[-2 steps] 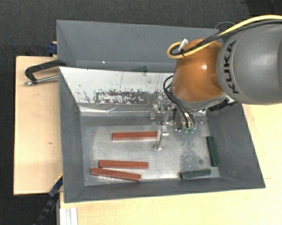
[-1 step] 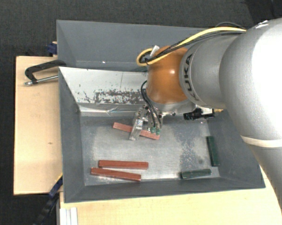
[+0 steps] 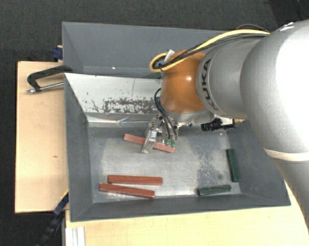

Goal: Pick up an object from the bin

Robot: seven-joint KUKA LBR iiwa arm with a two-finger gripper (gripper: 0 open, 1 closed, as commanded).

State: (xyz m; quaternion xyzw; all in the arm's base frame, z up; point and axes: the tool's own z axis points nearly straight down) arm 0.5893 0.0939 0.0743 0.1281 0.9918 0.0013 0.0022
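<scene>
My gripper [image 3: 155, 139] hangs low over the middle of the bin, near its back wall. Its metal fingers come down on a reddish-brown flat stick [image 3: 135, 138] that lies slanted on the floor, left end out from under the fingers and right end at the gripper's far side. One finger [image 3: 149, 141] stands across the stick's middle. Whether the fingers grip the stick is not clear from here.
Two more reddish-brown sticks [image 3: 135, 180] [image 3: 127, 190] lie side by side near the bin's front left. A dark green stick [image 3: 214, 190] lies at the front right, and another dark green one [image 3: 232, 165] lies along the right wall. The arm covers the bin's back right.
</scene>
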